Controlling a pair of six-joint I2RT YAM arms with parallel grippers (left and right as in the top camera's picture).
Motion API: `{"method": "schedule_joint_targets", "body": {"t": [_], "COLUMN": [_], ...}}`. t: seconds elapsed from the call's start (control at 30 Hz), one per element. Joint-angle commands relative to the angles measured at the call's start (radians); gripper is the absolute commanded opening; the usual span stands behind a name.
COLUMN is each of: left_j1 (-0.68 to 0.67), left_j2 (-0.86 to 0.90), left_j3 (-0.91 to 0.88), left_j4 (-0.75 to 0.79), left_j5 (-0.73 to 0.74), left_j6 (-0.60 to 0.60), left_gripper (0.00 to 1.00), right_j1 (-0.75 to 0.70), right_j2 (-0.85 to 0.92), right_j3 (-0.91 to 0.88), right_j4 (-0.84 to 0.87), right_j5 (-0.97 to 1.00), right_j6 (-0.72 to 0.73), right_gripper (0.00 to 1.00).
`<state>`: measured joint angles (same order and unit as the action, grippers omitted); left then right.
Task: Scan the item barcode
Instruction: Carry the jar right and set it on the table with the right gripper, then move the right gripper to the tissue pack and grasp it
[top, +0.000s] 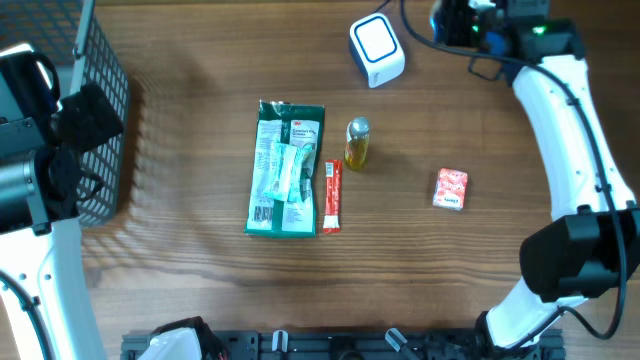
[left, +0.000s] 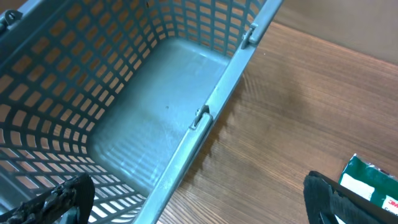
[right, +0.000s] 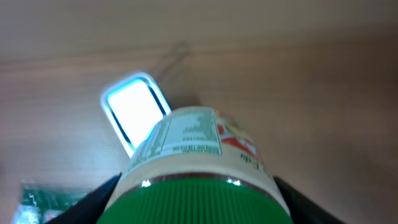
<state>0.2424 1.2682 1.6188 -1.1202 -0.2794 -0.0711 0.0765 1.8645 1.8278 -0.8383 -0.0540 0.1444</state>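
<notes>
My right gripper (right: 196, 202) is shut on a jar with a ribbed green lid (right: 199, 199) and a cream label (right: 186, 134) showing a printed table. I cannot make out a barcode on the label. The jar points toward the white scanner (right: 134, 112), whose bright window faces it. In the overhead view the scanner (top: 377, 48) sits at the back of the table, with my right gripper (top: 468, 22) just to its right. My left gripper (left: 199, 205) hangs open over the rim of the basket (left: 205, 118), nothing between its fingers.
A grey mesh basket (top: 105, 100) stands at the left edge. On the wooden table lie a green packet (top: 286, 168), a red stick pack (top: 332, 197), a small silver-capped bottle (top: 357, 143) and a red-and-white box (top: 451, 188).
</notes>
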Motion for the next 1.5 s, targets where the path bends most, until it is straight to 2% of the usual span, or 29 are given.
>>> {"method": "schedule_joint_targets", "body": {"t": [0.0,0.1,0.27,0.43,0.53,0.57,0.67,0.7,0.83,1.0,1.13,1.17,1.2,1.23,1.3,1.33,1.4,1.43,1.47], "left_j1": [0.004,0.004,0.004,0.004,0.004,0.004,0.004,0.004,0.004,0.004,0.004,0.004,0.004,0.004,0.004,0.004,0.004,0.004,0.004], "left_j2": [0.002,0.002,0.002,0.002,0.002,0.002,0.002,0.002,0.002,0.002,0.002,0.002,0.002,0.002,0.002,0.002,0.002,0.002,0.002], "left_j3": [0.003,0.003,0.003,0.003,0.003,0.003,0.003,0.003,0.003,0.003,0.003,0.003,0.003,0.003,0.003,0.003,0.003,0.003,0.003], "left_j4": [0.001,0.001,0.001,0.001,0.001,0.001,0.001,0.001,0.001,0.001,0.001,0.001,0.001,0.001,0.001,0.001,0.001,0.001,0.001], "left_j5": [0.002,0.002,0.002,0.002,0.002,0.002,0.002,0.002,0.002,0.002,0.002,0.002,0.002,0.002,0.002,0.002,0.002,0.002,0.002], "left_j6": [0.012,0.012,0.012,0.012,0.012,0.012,0.012,0.012,0.012,0.012,0.012,0.012,0.012,0.012,0.012,0.012,0.012,0.012,0.012], "left_gripper": [1.00,1.00,1.00,1.00,1.00,1.00,1.00,1.00,1.00,1.00,1.00,1.00,1.00,1.00,1.00,1.00,1.00,1.00,1.00], "right_j1": [-0.061,-0.136,-0.254,-0.363,-0.409,-0.425,-0.441,-0.441,-0.441,-0.434,-0.405,-0.383,-0.374,-0.364,-0.346,-0.335,-0.311,-0.294,-0.283], "right_j2": [0.030,0.030,0.030,0.030,0.030,0.030,0.030,0.030,0.017,-0.091,-0.223,-0.264,-0.274,-0.277,-0.277,-0.277,-0.277,-0.277,-0.277], "right_j3": [-0.032,-0.133,-0.316,-0.475,-0.489,-0.491,-0.493,-0.493,-0.485,-0.367,-0.327,-0.329,-0.332,-0.336,-0.360,-0.381,-0.435,-0.472,-0.503], "right_j4": [-0.182,-0.217,-0.164,-0.057,-0.037,-0.037,-0.037,-0.037,-0.039,-0.161,-0.261,-0.294,-0.307,-0.318,-0.336,-0.333,-0.321,-0.313,-0.301], "right_j5": [0.079,0.117,0.117,0.117,0.113,0.114,0.113,0.113,0.132,0.127,-0.088,-0.234,-0.268,-0.278,-0.294,-0.303,-0.302,-0.287,-0.280], "right_j6": [-0.003,-0.002,0.076,0.095,0.121,0.121,0.121,0.122,0.121,0.148,0.132,0.046,0.021,0.019,0.041,0.038,0.038,0.042,0.043], "right_gripper": [0.13,0.13,0.14,0.19,0.26,0.44,0.89,1.00,1.00,1.00,0.97,0.92,0.93,1.00,1.00,0.82,0.34,0.32,0.36]}}
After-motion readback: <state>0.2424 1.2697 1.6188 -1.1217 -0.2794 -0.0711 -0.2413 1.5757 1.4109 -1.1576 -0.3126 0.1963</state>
